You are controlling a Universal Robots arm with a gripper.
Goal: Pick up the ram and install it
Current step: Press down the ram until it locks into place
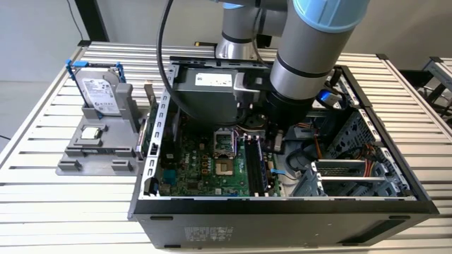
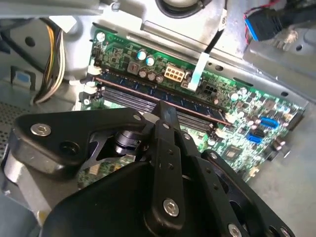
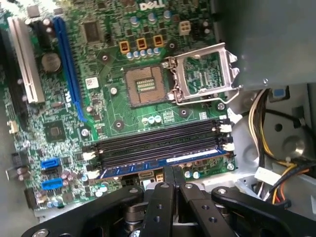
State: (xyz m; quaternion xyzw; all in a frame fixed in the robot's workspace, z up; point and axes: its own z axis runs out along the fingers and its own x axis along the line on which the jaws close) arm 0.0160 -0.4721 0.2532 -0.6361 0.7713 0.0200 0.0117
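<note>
The arm reaches down into an open grey metal computer case (image 1: 367,132), its black gripper (image 1: 276,142) low over the green motherboard (image 1: 205,169). In both wrist views the gripper's matte black fingers (image 3: 170,190) stand pressed together, tips meeting in a narrow wedge with nothing between them.

The ram (image 3: 163,165), a long thin stick with a bluish edge, sits in the slot nearest the fingertips, just ahead of them; in the second wrist view it (image 2: 148,91) shows as a dark strip lying flat along the board's slots, beyond the closed tips. Whether the tips touch it cannot be told. Past it run parallel black memory slots (image 3: 158,143) with white end clips. Farther from the jaws sits the square processor socket (image 3: 144,86), beside its hinged silver metal frame (image 3: 205,74).

Outside the case, on a slatted metal table (image 1: 42,132), a grey holder (image 1: 99,143) carries a silver hard drive (image 1: 99,90) in a blue frame, upright.
</note>
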